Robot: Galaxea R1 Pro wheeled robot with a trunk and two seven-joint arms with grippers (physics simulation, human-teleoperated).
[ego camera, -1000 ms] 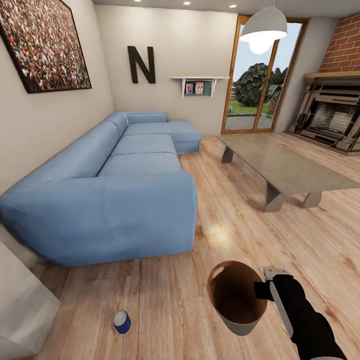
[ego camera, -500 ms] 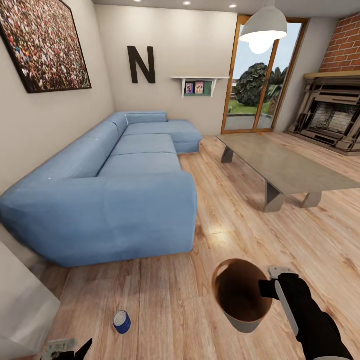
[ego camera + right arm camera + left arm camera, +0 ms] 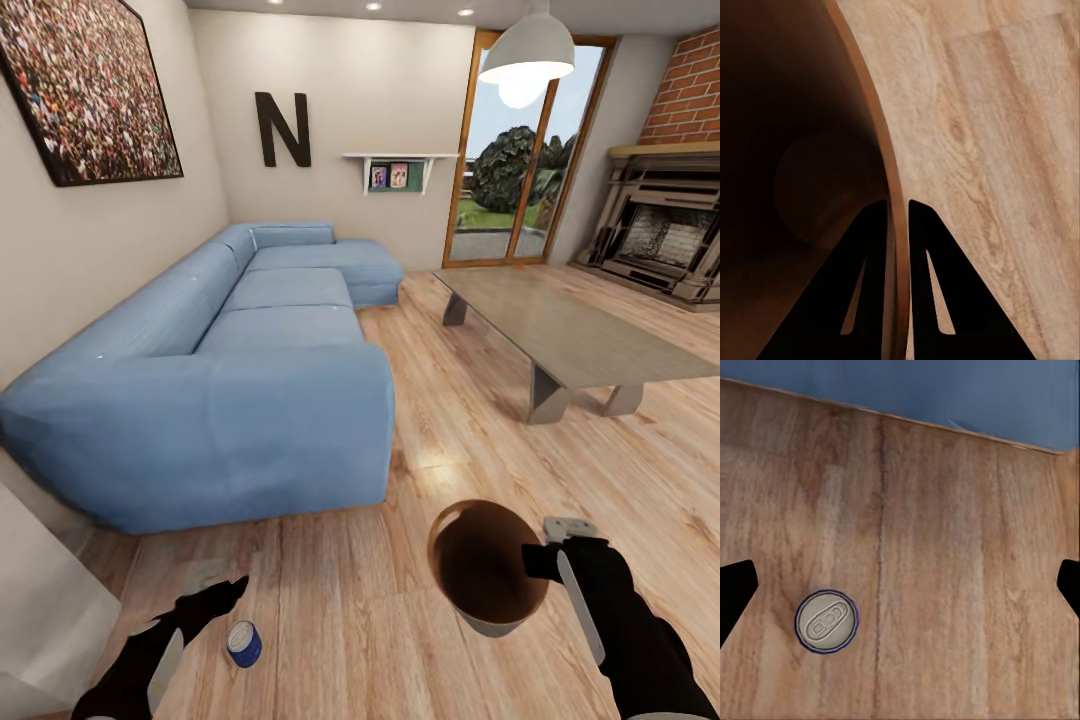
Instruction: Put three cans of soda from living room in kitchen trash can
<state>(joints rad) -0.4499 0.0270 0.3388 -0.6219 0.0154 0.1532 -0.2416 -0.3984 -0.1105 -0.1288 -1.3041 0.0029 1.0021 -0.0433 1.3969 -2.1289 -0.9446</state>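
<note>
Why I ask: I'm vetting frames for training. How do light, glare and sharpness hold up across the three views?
Head view: evenly lit, a soft sheen on the floor beside the sofa. Left wrist view: sharp enough to show the blue can and its pull tab. Right wrist view: the trash can inside is deep shadow, its rim pinched by dark fingers.

Soda can (image 3: 243,643) stands on the floor (image 3: 350,600) before the sofa (image 3: 240,380), trash can (image 3: 489,575) seemingly off-floor to its right

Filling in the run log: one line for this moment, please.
left gripper: open, over blue can standing on floor | right gripper: shut on trash can rim | room: living room
</note>
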